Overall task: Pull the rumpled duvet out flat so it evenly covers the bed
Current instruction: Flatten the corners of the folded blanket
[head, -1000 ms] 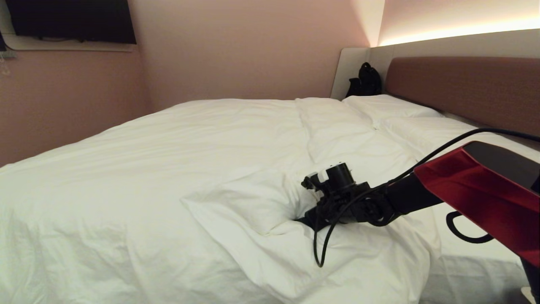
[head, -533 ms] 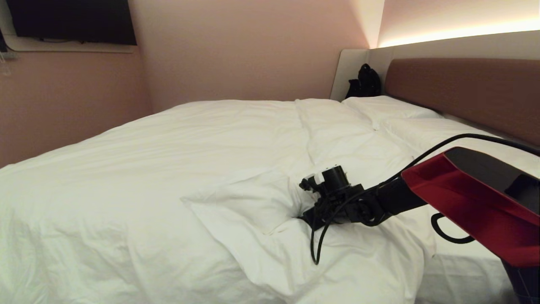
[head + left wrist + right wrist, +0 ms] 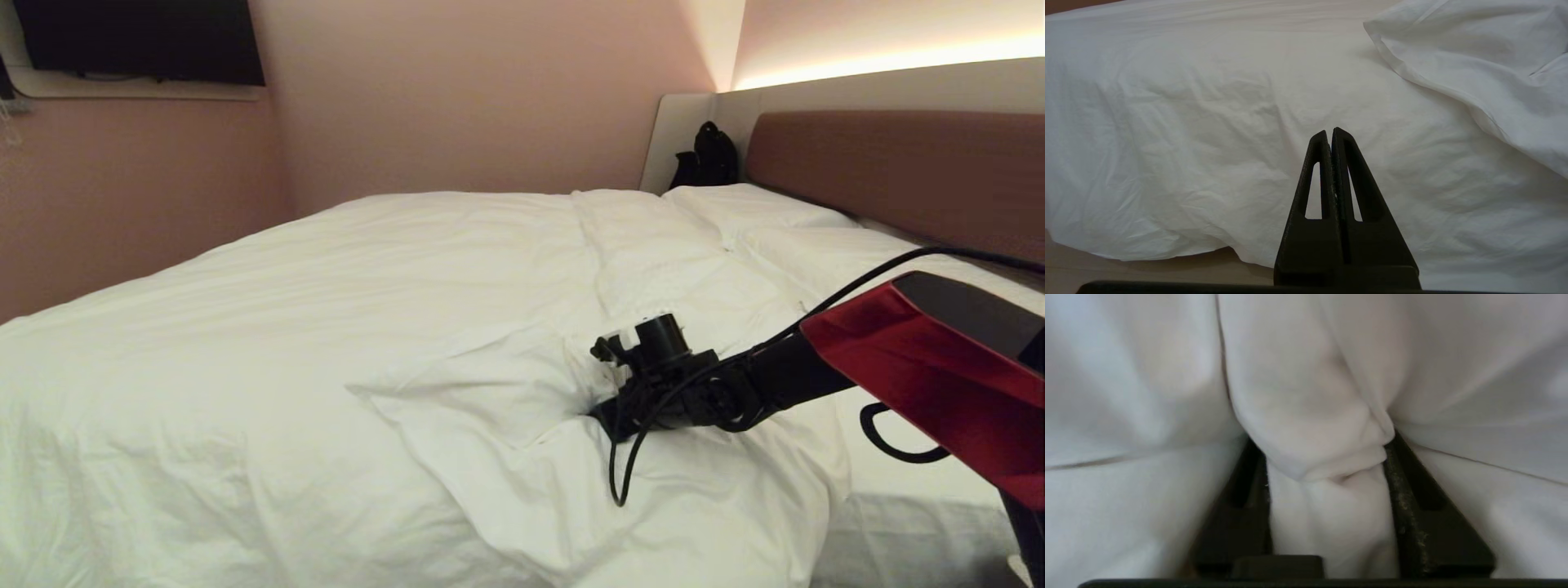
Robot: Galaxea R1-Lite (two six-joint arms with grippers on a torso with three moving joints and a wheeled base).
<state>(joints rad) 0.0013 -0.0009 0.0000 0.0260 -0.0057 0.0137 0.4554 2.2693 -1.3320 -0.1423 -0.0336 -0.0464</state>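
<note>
Duvet [image 3: 343,327] is lying over the bed [image 3: 914,531], its near corner folded back in a puffy hump. Right pincer [image 3: 1327,490] is gripping a thick wad of that fold. Soft, bulky, compressible; likely dragging, so hold deep. Left pincer [image 3: 1331,134] is sitting clenched, empty.

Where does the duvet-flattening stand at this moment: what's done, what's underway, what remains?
Done: most of the duvet lies spread over the bed. In hand: the right tool has a bunched fold between its fingers at the folded-back corner. Left: pulling that corner flat over the exposed sheet. The left tool is shut and idle.
</note>
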